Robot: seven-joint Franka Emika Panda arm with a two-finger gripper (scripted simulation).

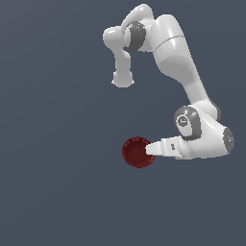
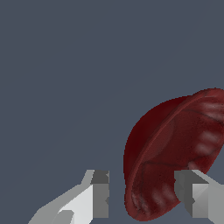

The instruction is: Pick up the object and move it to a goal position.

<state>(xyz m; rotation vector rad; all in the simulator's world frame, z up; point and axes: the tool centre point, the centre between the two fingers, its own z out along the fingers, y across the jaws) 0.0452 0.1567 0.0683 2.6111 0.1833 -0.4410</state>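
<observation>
**Op A:** Reading the exterior view from its left: nothing but bare grey surface (image 1: 53, 182) until the middle, where I see the dark red bowl (image 1: 137, 153). Just past it, on the exterior view's right, my pincer (image 1: 150, 150) reaches in sideways from the arm's bent wrist and is at the bowl's near edge

**Op B:** Are you gripping it?

**Op A:** I judge not yet, though not with full certainty. In the wrist view the two fingers (image 2: 101, 199) stand apart with the bowl (image 2: 173, 157) tilted between them, its ridged rim turned toward the camera. One finger is over the bowl's inside, and the other shows a gap to the bowl's outside. So: pincer spread about the rim, no contact seen on either side, closure not confirmed

**Op B:** Is the bowl off the surface?

**Op A:** I judge not. The renders give no shadow under it, and the tilt in the wrist view may only be the camera's angle

**Op B:** So which step are we in?

**Op A:** The grasp, or the approach just before it. No goal marker shows in either view. My next move calls for closing firmly on the rim, checking the bowl doesn't pivot in a thin-wall pinch, then lifting slowly before travelling toward the goal
</observation>
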